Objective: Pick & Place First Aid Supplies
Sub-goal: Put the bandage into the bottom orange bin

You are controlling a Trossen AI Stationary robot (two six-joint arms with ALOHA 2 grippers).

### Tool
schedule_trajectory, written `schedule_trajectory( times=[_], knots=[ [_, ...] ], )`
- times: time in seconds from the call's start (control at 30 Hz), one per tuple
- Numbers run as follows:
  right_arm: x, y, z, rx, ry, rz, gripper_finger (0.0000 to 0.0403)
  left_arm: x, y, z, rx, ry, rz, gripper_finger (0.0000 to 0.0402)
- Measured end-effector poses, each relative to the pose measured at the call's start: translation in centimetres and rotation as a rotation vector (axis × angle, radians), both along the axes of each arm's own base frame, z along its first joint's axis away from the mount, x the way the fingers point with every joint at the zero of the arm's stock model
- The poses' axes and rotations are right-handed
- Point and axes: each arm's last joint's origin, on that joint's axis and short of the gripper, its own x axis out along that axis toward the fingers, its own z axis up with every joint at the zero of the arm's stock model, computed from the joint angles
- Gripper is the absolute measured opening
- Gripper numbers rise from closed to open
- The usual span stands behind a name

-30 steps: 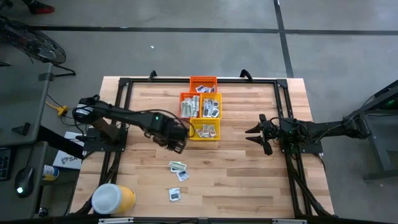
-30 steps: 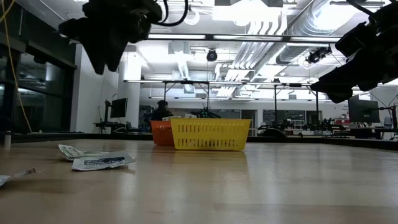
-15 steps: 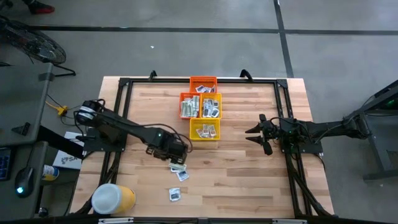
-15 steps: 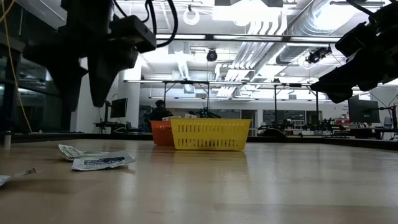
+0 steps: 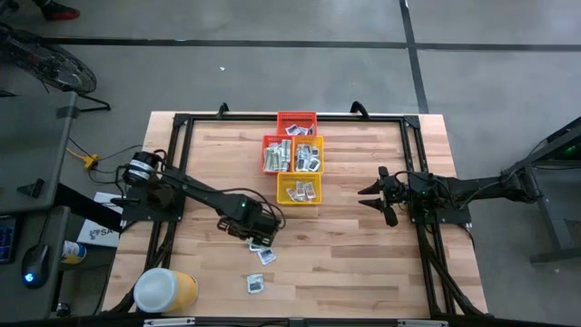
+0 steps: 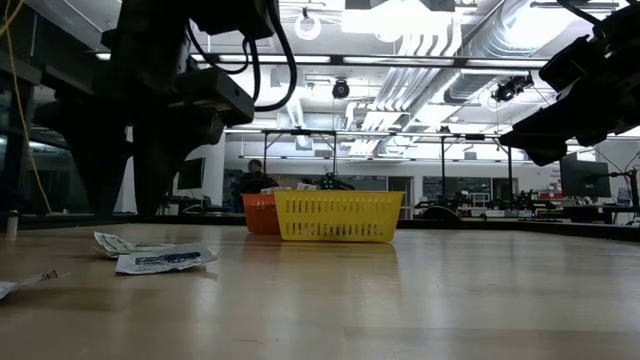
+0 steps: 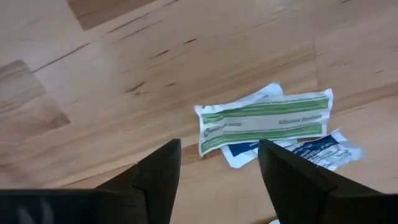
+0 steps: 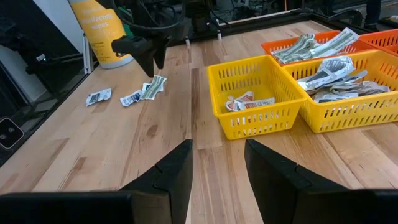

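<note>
Packets are lying loose on the wooden table (image 5: 363, 263): a green-striped packet (image 7: 264, 119) is resting over a blue-marked packet (image 7: 311, 151). Left gripper (image 5: 257, 231) is hovering just above them, jaws spread, empty. Right gripper (image 5: 374, 195) is waiting aside, jaws apart.

High view straight down, low view table-level, left wrist view close, the others sharing yellow basket (image 6: 338, 216)

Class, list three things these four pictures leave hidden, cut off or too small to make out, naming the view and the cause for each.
1. High view: the packets under the left gripper, covered by the arm.
2. Left wrist view: the blue-marked packet, mostly hidden under the green-striped packet; its print is too small to read.
3. Low view: the contents of the yellow basket, hidden by its wall, and the orange basket mostly behind it.
</note>
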Motion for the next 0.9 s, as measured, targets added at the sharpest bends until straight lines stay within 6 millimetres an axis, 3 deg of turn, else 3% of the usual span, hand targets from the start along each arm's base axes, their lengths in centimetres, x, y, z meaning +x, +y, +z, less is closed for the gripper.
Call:
schedule_trajectory(
  times=[0.27,0.53,0.9],
  knots=[
    [0.0,0.0,0.0,0.000,0.000,0.000,0.0139,-0.1,0.1,-0.1,0.019,0.003,0.002,0.0202],
    [0.0,0.0,0.0,0.000,0.000,0.000,0.0139,-0.6,0.1,-1.8,-0.034,-0.014,0.021,0.0177],
    [0.0,0.0,0.0,0.000,0.000,0.000,0.0139,-0.7,-0.1,-1.9,-0.040,-0.014,0.008,0.0174]
  ],
)
